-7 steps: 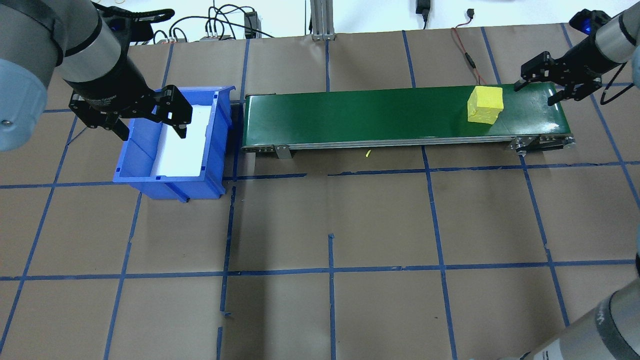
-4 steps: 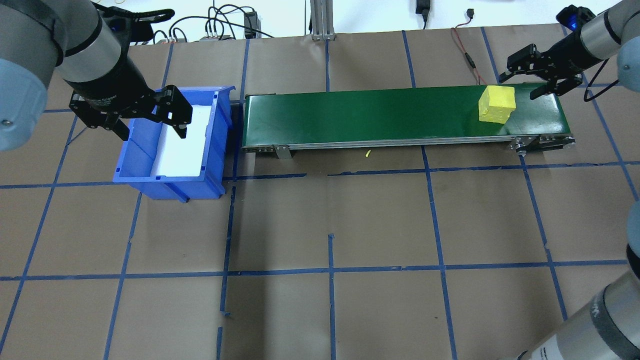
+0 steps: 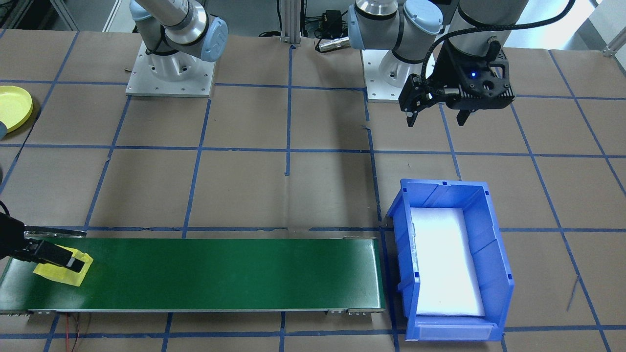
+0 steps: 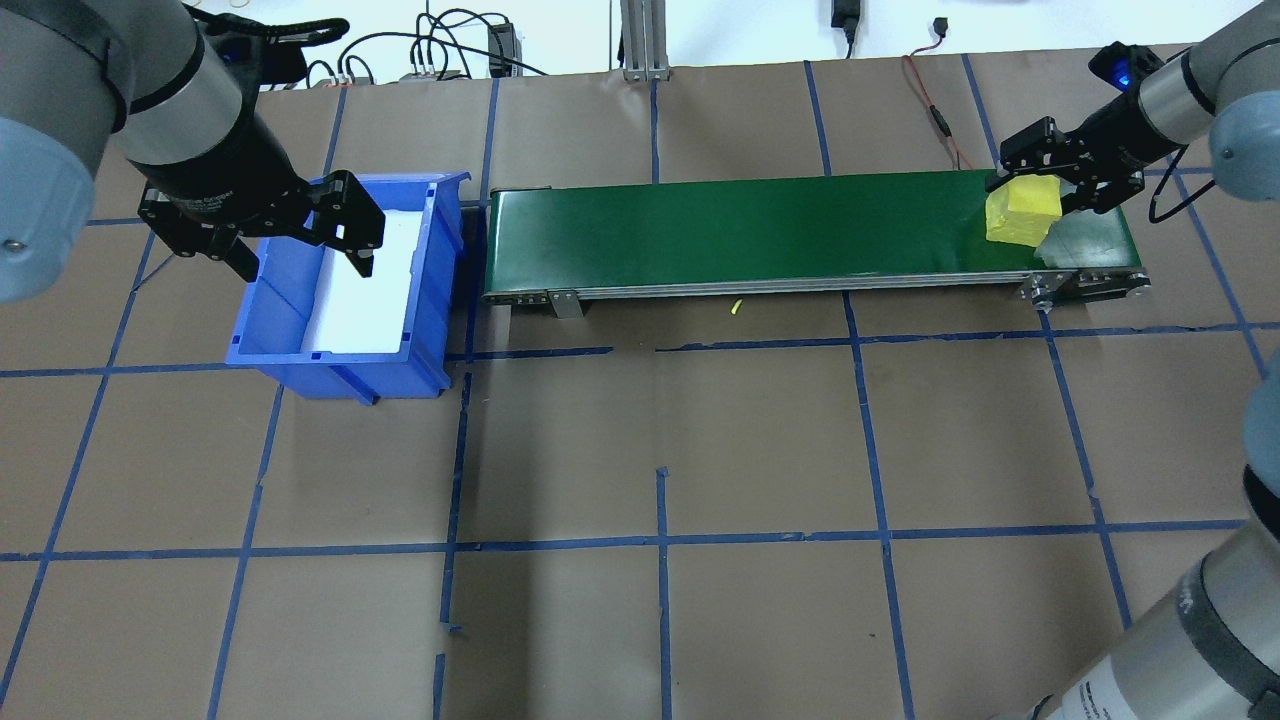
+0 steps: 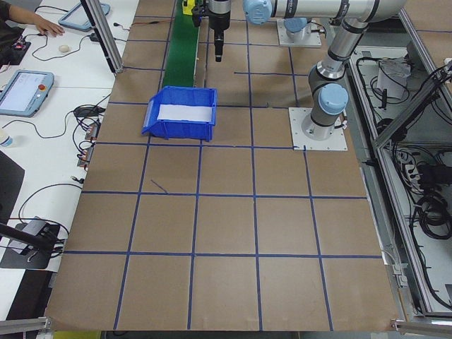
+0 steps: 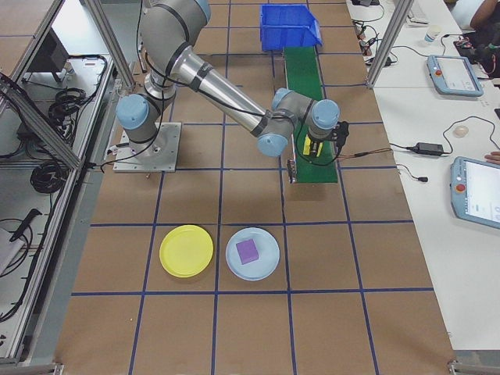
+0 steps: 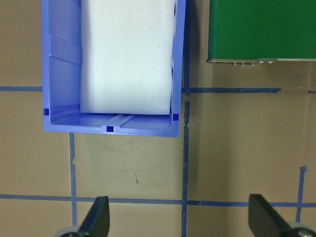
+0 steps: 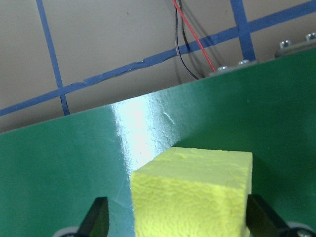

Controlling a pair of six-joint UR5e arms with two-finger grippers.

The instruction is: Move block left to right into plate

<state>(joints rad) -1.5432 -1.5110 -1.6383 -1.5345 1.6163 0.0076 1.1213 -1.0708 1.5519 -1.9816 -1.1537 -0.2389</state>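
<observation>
A yellow block (image 4: 1020,215) sits at the right end of the green conveyor belt (image 4: 750,230). My right gripper (image 4: 1042,190) is open and lowered over it, one finger on each side. The right wrist view shows the block (image 8: 192,192) filling the space between the two fingertips (image 8: 96,217). The front view has a dark finger (image 3: 56,256) crossing the block (image 3: 66,274). The yellow plate (image 6: 186,250) lies on the table near the right arm's base, also seen as the plate (image 3: 12,106) at the front view's left edge. My left gripper (image 4: 270,228) hangs open and holds nothing over the blue bin.
A deep blue bin (image 4: 425,300) with a white liner stands at the belt's left end. A light blue plate (image 6: 266,266) holding a purple block (image 6: 248,250) lies beside the yellow plate. Red and black cables (image 4: 935,110) run behind the belt's right end.
The block has ridden the belt further right. My right gripper has come left and down from beyond the belt end, and now straddles the block. The left arm has not moved.
</observation>
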